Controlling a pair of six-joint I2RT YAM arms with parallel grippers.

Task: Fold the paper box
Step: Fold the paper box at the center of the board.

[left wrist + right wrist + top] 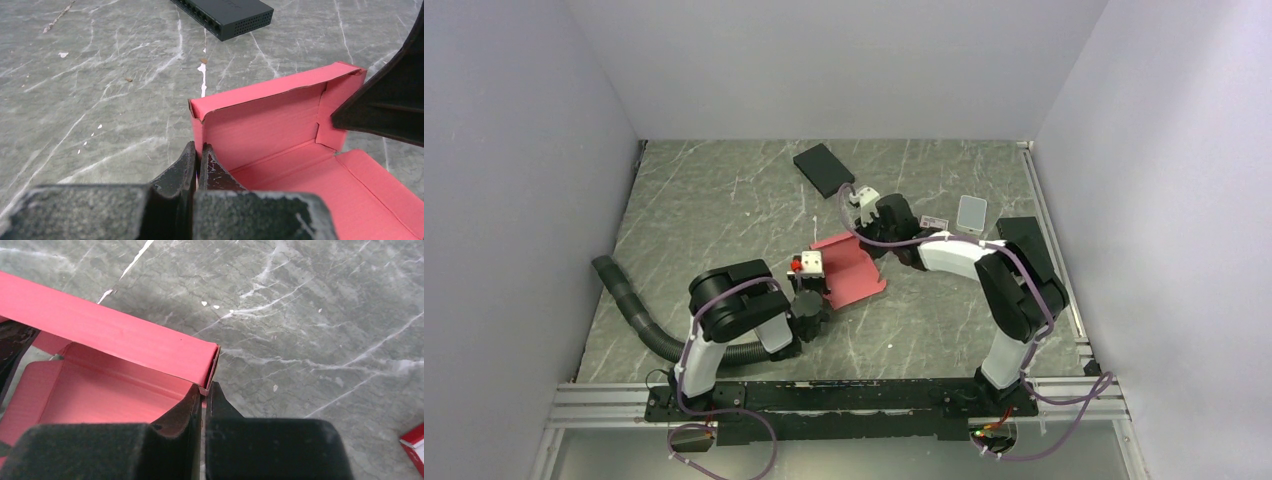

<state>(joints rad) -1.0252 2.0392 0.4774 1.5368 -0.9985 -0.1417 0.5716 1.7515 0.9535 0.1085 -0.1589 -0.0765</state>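
1. The box [856, 272] lies in the middle of the counter [724, 200], between the two arms. It is half formed: one long wall stands upright with an end flap turned in, and the base and a further panel lie flat.
2. The left gripper [198, 165] is closed on the left end of the upright wall, pinching the thin card right at the corner.
3. The right gripper [204, 396] is closed too, and seems to nip the wall's other corner.
4. The step in hand, as I judge it, is holding the wall by both ends so it can be squared and the end flaps tucked.
5. To do it well, move both grippers together and keep the wall straight between them. Pulling apart may tear the corners, and pushing together may buckle the card. Bend along the scored crease, not beside it.
6. Both pinches sit at the very edge, so a slip is a risk.
7. Around the box are a black box [824, 168] at the far side, a carton [414, 446] and a pale card [971, 212] to the right, and a hose [629, 305] at the near left. All lie apart from the box and none blocks the fold. Only the arms themselves crowd it.
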